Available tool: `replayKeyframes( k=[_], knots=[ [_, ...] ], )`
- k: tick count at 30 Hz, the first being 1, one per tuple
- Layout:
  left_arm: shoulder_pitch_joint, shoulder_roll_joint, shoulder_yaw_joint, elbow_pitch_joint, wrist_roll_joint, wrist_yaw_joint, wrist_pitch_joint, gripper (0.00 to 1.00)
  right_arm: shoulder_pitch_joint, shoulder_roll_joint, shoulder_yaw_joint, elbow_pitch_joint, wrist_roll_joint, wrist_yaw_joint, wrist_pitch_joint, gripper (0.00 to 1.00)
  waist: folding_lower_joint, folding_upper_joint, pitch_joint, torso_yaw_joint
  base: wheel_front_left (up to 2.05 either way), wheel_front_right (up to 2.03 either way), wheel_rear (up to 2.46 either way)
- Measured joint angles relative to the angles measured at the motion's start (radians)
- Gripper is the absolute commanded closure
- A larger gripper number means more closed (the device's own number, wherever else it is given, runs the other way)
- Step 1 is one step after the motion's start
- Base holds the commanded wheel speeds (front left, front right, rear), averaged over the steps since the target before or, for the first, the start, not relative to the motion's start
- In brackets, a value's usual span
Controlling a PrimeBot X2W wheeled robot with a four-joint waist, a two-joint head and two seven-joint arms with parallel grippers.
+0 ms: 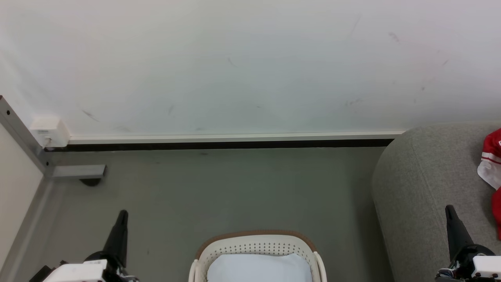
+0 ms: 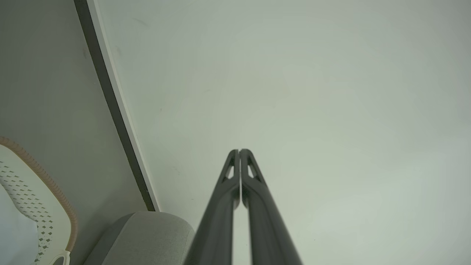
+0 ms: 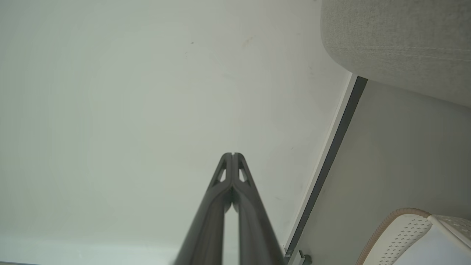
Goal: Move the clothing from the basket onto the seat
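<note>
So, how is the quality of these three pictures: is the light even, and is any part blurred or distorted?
Head view: soft, even light, no glare; the basket is sharp. Left wrist view: the left end effector is sharp at its tips, blurred toward the bottom edge. Right wrist view: the right end effector blurs the same way; the seat weave is clear.

You are looking at a pale wall (image 1: 250, 58) filling the upper half of the frame, faint scuffs showing on it. A white skirting strip (image 1: 235, 138) is running along its foot, a dark gap (image 1: 219, 144) lying beneath. Grey floor (image 1: 235, 188) is spreading below. At the left edge, a white box (image 1: 49, 132) is sitting beside a slanting grey metal rail (image 1: 21, 133).
</note>
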Motion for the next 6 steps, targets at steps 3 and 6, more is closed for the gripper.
replayKeyframes(
  k=[3, 6],
  knots=[
    [0.000, 0.000, 0.000, 0.000, 0.000, 0.000, 0.000, 1.00, 0.000, 0.000, 0.000, 0.000, 0.000, 0.000, 0.000, 1.00, 0.0000, 0.0000, 0.000, 0.000, 0.00, 0.00, 0.00],
    [0.000, 0.000, 0.000, 0.000, 0.000, 0.000, 0.000, 1.00, 0.000, 0.000, 0.000, 0.000, 0.000, 0.000, 0.000, 1.00, 0.0000, 0.0000, 0.000, 0.000, 0.00, 0.00, 0.00]
  ],
)
